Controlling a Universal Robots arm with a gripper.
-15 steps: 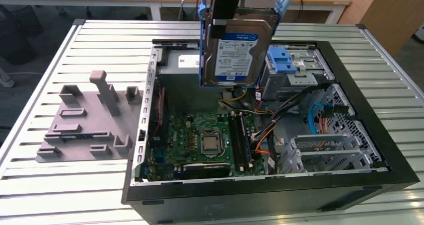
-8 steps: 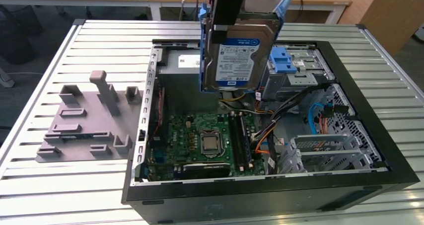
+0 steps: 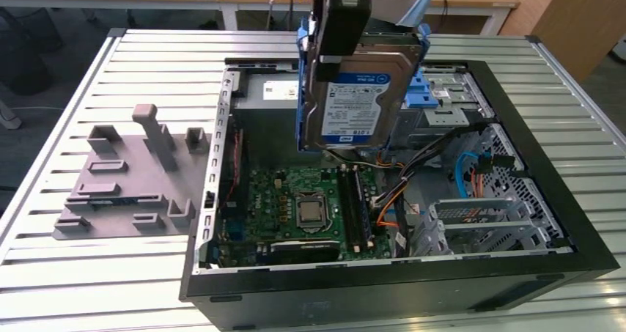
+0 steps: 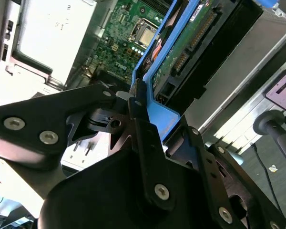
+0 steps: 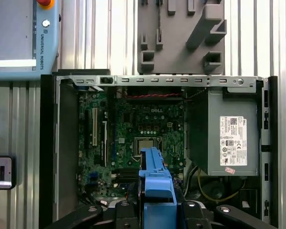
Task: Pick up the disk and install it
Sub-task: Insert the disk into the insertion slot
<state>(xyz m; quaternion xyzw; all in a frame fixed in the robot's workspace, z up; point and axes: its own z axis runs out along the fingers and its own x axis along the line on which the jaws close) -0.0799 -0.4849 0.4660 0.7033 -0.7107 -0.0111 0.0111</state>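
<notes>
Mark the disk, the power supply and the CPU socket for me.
Disk (image 3: 362, 90): exterior view, on its blue and white label.
Power supply (image 5: 233, 102): first wrist view, on its bare grey face above the sticker.
CPU socket (image 3: 311, 212): exterior view, on its silver middle.

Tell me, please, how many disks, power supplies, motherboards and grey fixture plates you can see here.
Disk: 1
Power supply: 1
Motherboard: 1
Grey fixture plate: 1
Total: 4
</notes>
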